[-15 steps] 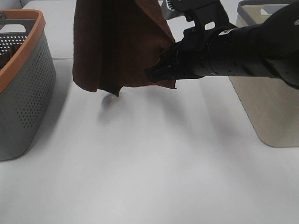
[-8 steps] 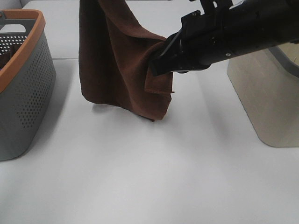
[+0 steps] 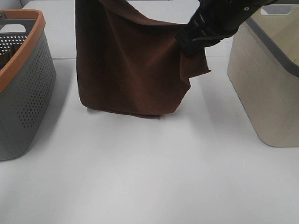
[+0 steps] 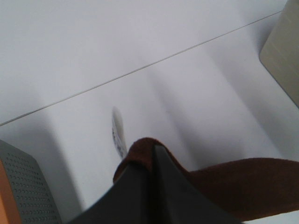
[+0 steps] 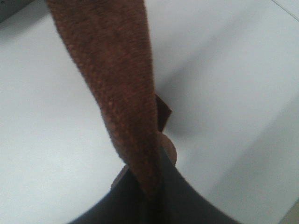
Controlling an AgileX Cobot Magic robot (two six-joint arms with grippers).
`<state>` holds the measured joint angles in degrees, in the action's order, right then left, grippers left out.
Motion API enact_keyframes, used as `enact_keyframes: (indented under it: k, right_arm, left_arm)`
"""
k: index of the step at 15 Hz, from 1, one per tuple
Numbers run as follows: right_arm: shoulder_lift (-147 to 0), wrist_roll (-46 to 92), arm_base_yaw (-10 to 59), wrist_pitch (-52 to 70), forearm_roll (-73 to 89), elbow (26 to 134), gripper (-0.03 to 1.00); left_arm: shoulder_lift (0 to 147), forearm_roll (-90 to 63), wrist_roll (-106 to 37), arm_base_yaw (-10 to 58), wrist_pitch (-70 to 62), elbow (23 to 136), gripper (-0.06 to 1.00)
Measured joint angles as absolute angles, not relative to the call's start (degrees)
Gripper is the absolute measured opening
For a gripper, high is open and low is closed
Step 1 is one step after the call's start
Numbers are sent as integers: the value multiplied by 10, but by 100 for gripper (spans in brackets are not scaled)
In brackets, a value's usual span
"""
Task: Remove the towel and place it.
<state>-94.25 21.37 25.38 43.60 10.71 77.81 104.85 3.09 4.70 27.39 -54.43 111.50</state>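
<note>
A brown towel hangs spread between my two grippers above the white table; its lower edge touches the table and folds there. My right gripper is shut on the towel's right top corner, and the towel stretches away from its jaws in the right wrist view. My left gripper is shut on the other corner of the towel; in the high view it is out of frame above the top edge.
A grey perforated basket with an orange rim stands at the left edge. A beige bin with a grey rim stands at the right; its corner shows in the left wrist view. A table seam runs behind the towel.
My right gripper has moved right and up, pulling the towel's corner out. The towel went from bunched and hanging to spread wide, and its lower edge has come down onto the table.
</note>
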Motion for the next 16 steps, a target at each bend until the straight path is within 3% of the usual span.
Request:
enact_keyframes:
  k: [5,11,16]
  right_arm:
    - [-1014,43,254,386,-69,912,0]
    - [-1090,10,225,291,-178,1000,0]
    - [-1132,-15,178,103,-182,1014,0]
  left_arm:
    - [1091,29,60,206,-465,1115,0]
    - [1141,31,60,198,-262,1115,0]
    - [1208,30,60,198,-28,1115,0]
